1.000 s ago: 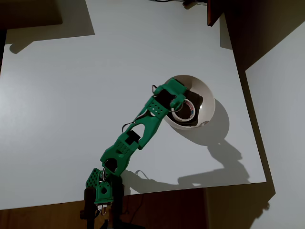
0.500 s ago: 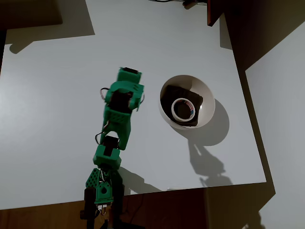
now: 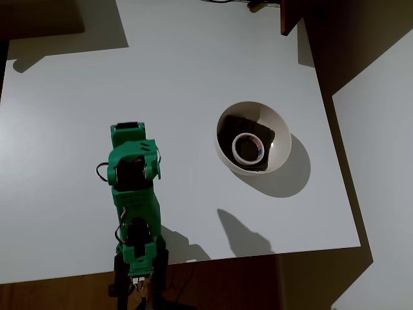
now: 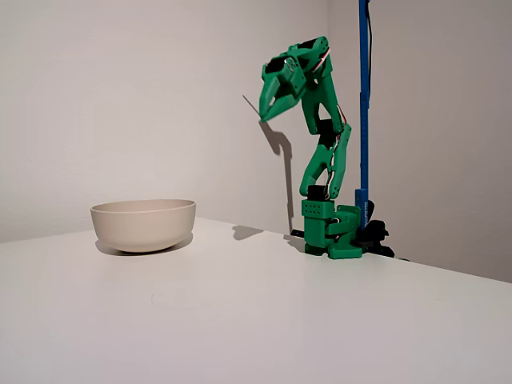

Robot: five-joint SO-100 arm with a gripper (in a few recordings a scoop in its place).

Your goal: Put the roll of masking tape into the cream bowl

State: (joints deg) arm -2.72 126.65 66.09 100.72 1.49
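Right of centre in the overhead view, the tape (image 3: 249, 148) lies flat inside the bowl (image 3: 280, 131), on the dark patch at its bottom, so the placing looks done. Folded up and raised high over its base at the lower left of that frame, the arm carries the gripper (image 4: 270, 105) well apart from the bowl (image 4: 144, 224), its jaws holding nothing and, in the fixed view, seeming nearly pressed together. By this judgement nothing is left but perhaps settling the arm to rest.
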